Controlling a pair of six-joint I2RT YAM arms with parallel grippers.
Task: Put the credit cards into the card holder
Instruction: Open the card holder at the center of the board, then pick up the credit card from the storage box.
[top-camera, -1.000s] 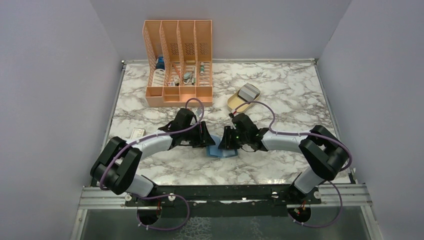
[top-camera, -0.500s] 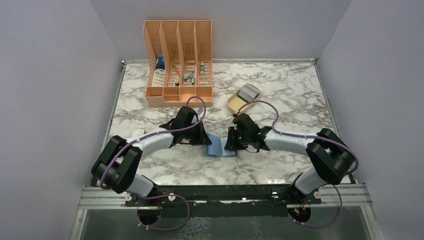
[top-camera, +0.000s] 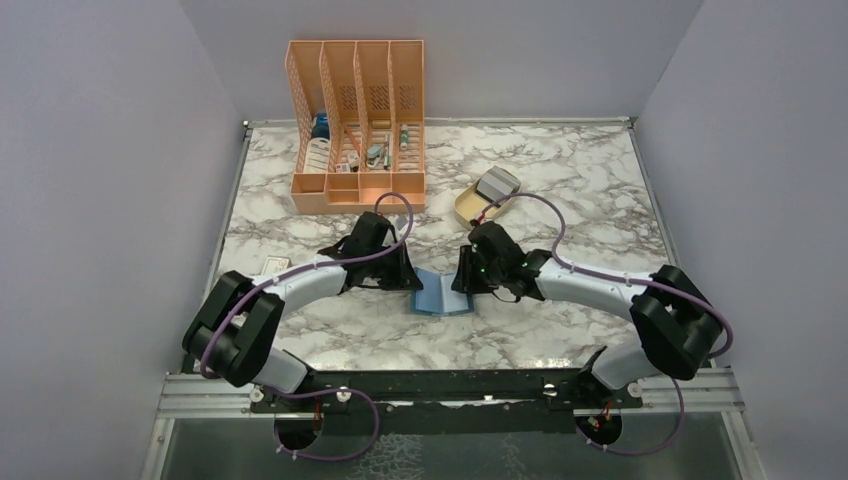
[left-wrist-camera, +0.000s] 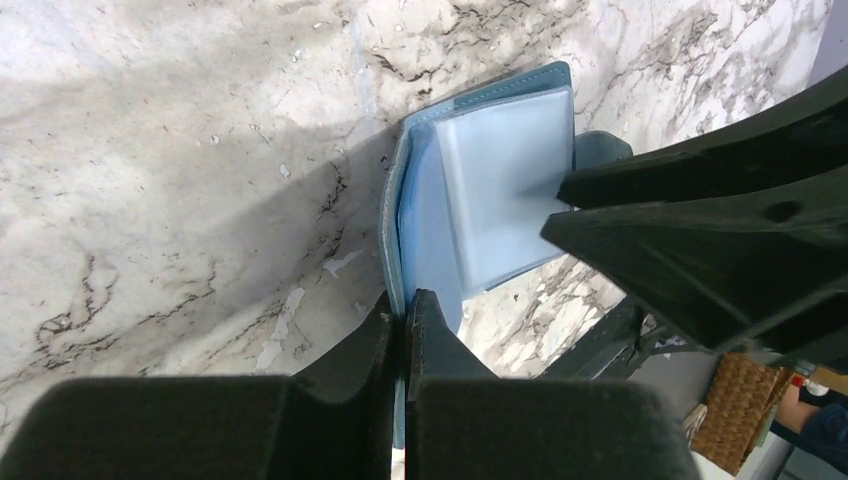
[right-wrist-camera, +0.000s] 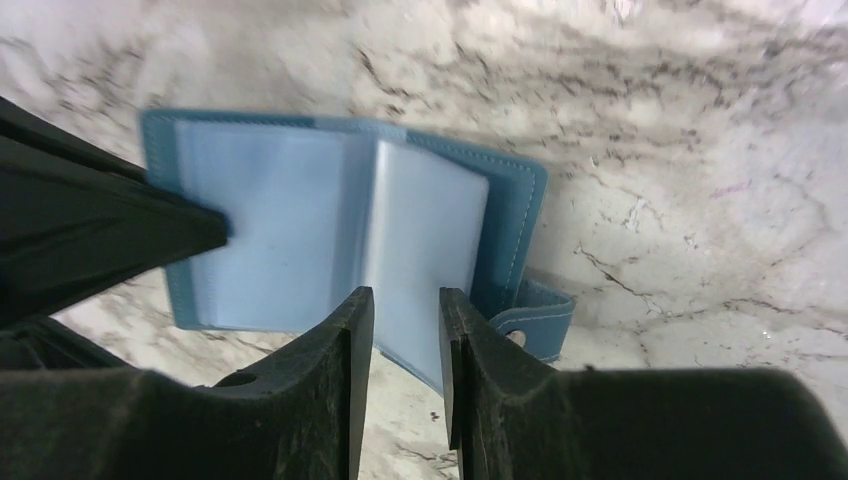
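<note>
Item: card holder (top-camera: 443, 293) lying open, left gripper (left-wrist-camera: 405, 310) clamped shut on its cover edge, right gripper (right-wrist-camera: 405, 300) part-open, empty; next step likely needs credit cards (top-camera: 495, 184) fetched from the tray (top-camera: 465, 208).

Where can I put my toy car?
Bare table lies right of the beige tray, along the near edge below the card holder, and between the orange rack and small box. Crowded: the middle, where the left gripper and right gripper meet.

Marble table (top-camera: 560, 180), orange file rack (top-camera: 358, 190) at back, beige tray (top-camera: 465, 208), open card holder (top-camera: 440, 296) centre, small box (top-camera: 275, 266) left
</note>
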